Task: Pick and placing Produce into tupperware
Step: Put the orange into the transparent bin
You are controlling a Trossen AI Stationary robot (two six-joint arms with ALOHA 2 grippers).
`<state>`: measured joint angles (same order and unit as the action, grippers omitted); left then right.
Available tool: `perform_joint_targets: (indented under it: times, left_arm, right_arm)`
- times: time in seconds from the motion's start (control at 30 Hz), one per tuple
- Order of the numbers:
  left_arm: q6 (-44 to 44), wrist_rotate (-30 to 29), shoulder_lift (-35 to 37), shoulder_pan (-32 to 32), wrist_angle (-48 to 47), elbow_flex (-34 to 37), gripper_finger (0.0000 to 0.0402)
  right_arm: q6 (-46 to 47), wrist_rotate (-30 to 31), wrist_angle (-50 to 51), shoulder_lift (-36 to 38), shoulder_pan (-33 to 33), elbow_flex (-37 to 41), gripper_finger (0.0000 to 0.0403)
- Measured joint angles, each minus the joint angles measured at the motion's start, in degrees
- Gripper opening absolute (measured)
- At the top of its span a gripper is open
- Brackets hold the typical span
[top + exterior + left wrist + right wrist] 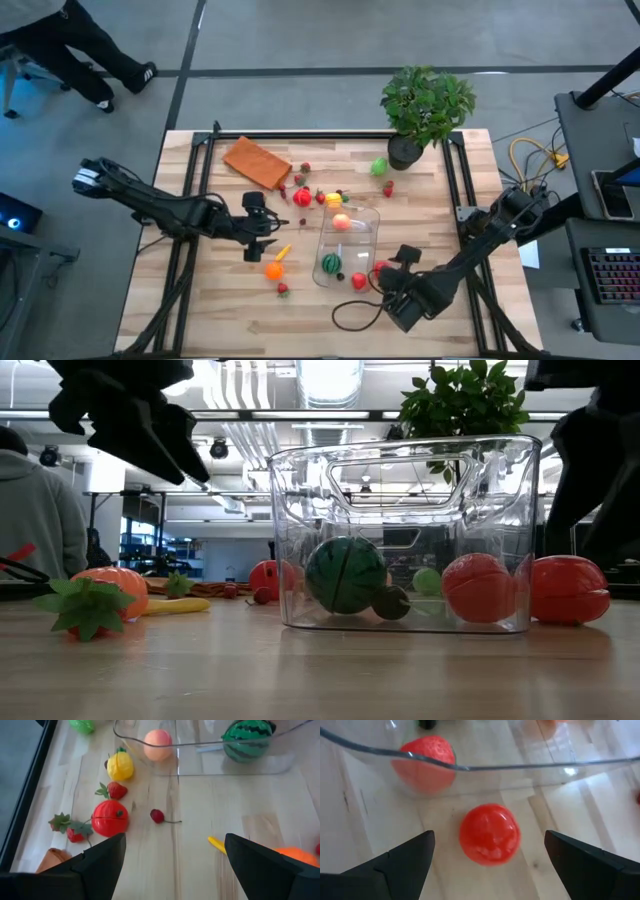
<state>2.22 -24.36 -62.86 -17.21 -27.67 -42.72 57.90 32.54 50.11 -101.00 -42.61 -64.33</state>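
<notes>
The right gripper [487, 857] is standing wide open with nothing between its dark, flat-faced fingers [395, 865], and a smooth, glossy red ball [490, 834] is lying on the wood just ahead of the gap. Just beyond that ball, the rounded wall of the clear plastic tub [485, 767] is showing a dimpled red fruit [424, 762] sitting inside it.

The left gripper [172, 865] is also spread wide and holding nothing. Ahead of its fingers [102, 862], a small cherry [157, 816] with a thin stem is lying on the pale wooden table [200, 810], with a shiny red tomato [110, 817] and a strawberry [116, 790] to one side. A yellow strip [216, 844] and an orange fruit [297, 856] are lying by the other finger. Further out, the tub is holding a peach-coloured ball [158, 745] and a striped green watermelon [248, 739], while a yellow lumpy piece [120, 766] is sitting outside its wall.

The low view is showing a small dark ball [391, 601] and a pale green one [427, 581] through the tub's see-through wall, which the wrist views are also showing. The high view is showing the flat orange pad [257, 161] and the leafy potted plant [425, 105] at the table's far edge
</notes>
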Motion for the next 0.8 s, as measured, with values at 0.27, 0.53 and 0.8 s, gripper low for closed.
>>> perform_joint_targets:
  times: [0.27,0.53,0.8]
  left_arm:
    - [0.37,-0.06,-0.87,0.11,2.17,-0.37,0.0324]
    - [0.39,-0.07,-0.76,0.35,4.20,-0.39,0.0324]
    - [0.40,-1.67,-0.76,0.72,5.31,-0.39,0.0324]
  right_arm:
    - [-2.00,0.58,-9.86,0.05,0.00,6.37,0.0370]
    - [0.13,0.55,-13.66,0.05,0.04,9.22,0.0362]
    - [2.61,0.06,-14.82,0.05,0.04,10.51,0.0296]
